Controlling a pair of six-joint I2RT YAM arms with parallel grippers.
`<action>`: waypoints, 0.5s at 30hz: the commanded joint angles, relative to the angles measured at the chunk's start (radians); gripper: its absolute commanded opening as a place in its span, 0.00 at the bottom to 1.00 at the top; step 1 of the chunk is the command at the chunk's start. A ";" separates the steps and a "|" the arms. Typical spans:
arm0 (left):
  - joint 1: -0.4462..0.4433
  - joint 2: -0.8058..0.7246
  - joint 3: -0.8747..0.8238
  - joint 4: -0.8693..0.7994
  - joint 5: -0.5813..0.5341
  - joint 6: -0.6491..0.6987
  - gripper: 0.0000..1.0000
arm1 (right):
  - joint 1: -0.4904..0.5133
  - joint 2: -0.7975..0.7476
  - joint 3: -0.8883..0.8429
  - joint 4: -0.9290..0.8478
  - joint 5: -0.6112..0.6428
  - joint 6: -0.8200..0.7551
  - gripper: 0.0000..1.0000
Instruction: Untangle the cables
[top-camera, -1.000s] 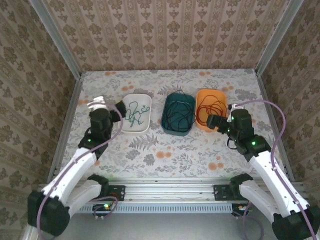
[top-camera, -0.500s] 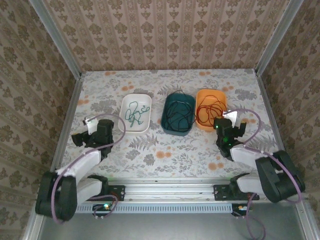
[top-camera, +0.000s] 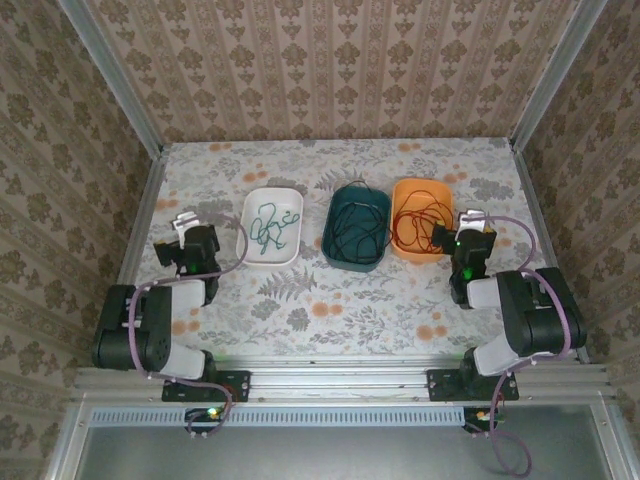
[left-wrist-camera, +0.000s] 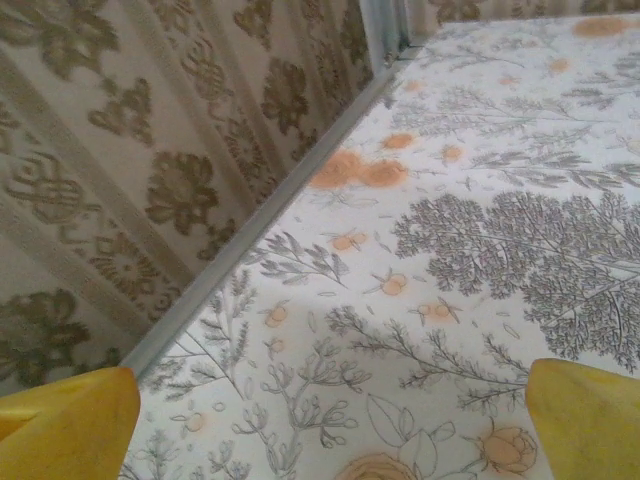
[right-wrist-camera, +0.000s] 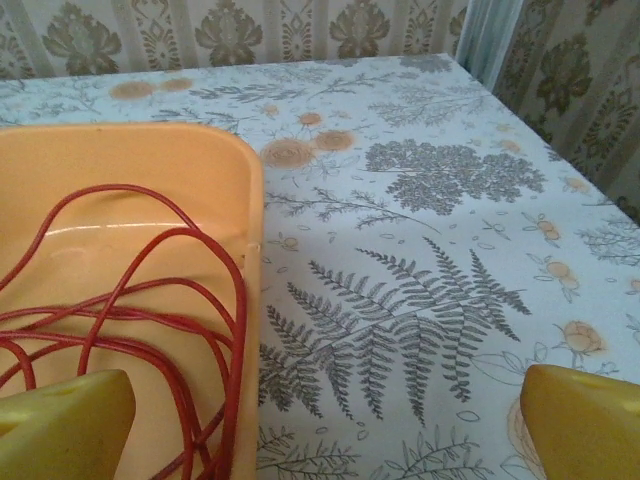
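Both arms have folded back to the near edge; left gripper (left-wrist-camera: 330, 425) and right gripper (right-wrist-camera: 325, 420) are empty, jaws wide. Green cable (top-camera: 270, 228) lies in the white tray (top-camera: 250, 205), black cable (top-camera: 358, 228) in the teal tray (top-camera: 335, 255), red cable (top-camera: 415, 222) in the orange tray (top-camera: 400, 188). All apart, so this looks done.

Thin green cable (top-camera: 270, 228) lay in the white plastic tray (top-camera: 273, 191), black cable (top-camera: 356, 232) in the teal tray (top-camera: 355, 266), red cable (top-camera: 414, 222) in the orange tray (top-camera: 420, 256).

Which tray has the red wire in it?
The orange tray, rightmost, holds the red cable; the white tray holds the green cable, the teal tray the black cable.
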 joint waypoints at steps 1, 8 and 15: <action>0.031 0.012 -0.028 0.183 0.150 0.032 1.00 | -0.001 -0.001 0.029 -0.014 -0.119 0.023 1.00; 0.068 0.027 -0.013 0.159 0.307 0.045 1.00 | 0.000 0.001 0.041 -0.037 -0.123 0.021 1.00; 0.068 0.132 -0.038 0.320 0.417 0.094 1.00 | 0.017 0.006 0.064 -0.070 -0.127 -0.005 1.00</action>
